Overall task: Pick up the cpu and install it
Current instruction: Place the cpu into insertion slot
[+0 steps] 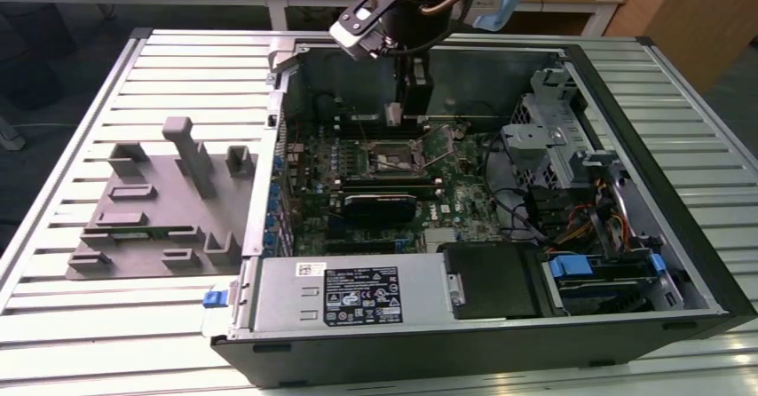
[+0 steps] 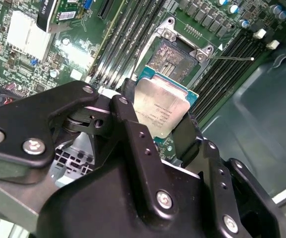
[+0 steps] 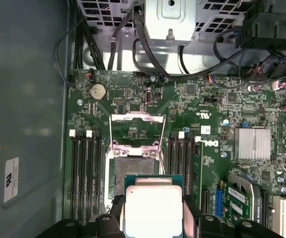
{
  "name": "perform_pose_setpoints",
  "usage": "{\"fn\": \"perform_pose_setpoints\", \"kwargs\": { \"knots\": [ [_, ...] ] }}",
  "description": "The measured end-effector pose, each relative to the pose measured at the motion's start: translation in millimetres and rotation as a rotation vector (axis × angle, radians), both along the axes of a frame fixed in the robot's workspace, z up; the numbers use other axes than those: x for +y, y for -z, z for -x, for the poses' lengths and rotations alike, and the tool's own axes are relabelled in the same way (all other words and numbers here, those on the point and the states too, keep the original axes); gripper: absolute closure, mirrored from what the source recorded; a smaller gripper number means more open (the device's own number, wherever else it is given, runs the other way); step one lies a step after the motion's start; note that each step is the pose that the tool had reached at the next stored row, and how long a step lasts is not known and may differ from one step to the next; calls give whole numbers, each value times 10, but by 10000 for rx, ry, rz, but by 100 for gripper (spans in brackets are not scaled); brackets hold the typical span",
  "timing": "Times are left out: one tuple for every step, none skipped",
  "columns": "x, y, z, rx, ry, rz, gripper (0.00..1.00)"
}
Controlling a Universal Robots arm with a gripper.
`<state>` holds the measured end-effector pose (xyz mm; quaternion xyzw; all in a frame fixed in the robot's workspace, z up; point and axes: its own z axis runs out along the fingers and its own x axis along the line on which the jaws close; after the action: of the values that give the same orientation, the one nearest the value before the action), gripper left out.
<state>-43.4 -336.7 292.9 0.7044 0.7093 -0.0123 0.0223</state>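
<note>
My gripper [image 2: 158, 111] is shut on the cpu [image 2: 159, 107], a flat square chip with a silvery top and a green rim, pinched by its two opposite edges between the black fingers [image 2: 128, 116]. In the first wrist view the cpu [image 3: 154, 210] hangs just short of the open motherboard socket [image 3: 133, 168], whose metal frame [image 3: 137, 130] is flipped up. In the exterior view the gripper [image 1: 395, 114] hangs inside the open computer case, above and slightly behind the socket [image 1: 395, 154]. The cpu is held above the board, not touching the socket.
Memory slots [image 3: 86, 173] flank the socket on both sides. A silver heatsink [image 3: 252, 144], cables [image 3: 148, 49] and a drive cage [image 1: 545, 138] crowd the case [image 1: 663, 147]. A grey fixture block [image 1: 166, 201] lies on the slatted table at the exterior view's left.
</note>
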Motion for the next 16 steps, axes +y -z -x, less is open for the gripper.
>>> {"fn": "perform_pose_setpoints", "kwargs": {
  "knots": [
    [0,11,-1,4,-10,0,45],
    [0,21,-2,8,-23,-1,45],
    [0,32,-3,11,-42,-1,45],
    [0,43,-4,15,-60,-1,45],
    [0,55,-5,18,-78,0,45],
    [0,67,-6,23,-96,0,45],
    [0,79,-8,27,-115,1,45],
    [0,92,-10,32,-133,0,45],
    [0,105,-11,38,-148,0,45],
    [0,118,-13,44,-161,0,45],
    [0,133,-15,50,-175,-1,45],
    [0,147,-17,57,-188,-1,45],
    [0,160,-19,64,-200,-1,45],
    [0,173,-21,71,-213,-1,45],
    [0,187,-23,78,-227,-1,45],
    [0,201,-25,86,-240,-1,45]
  ]
}}
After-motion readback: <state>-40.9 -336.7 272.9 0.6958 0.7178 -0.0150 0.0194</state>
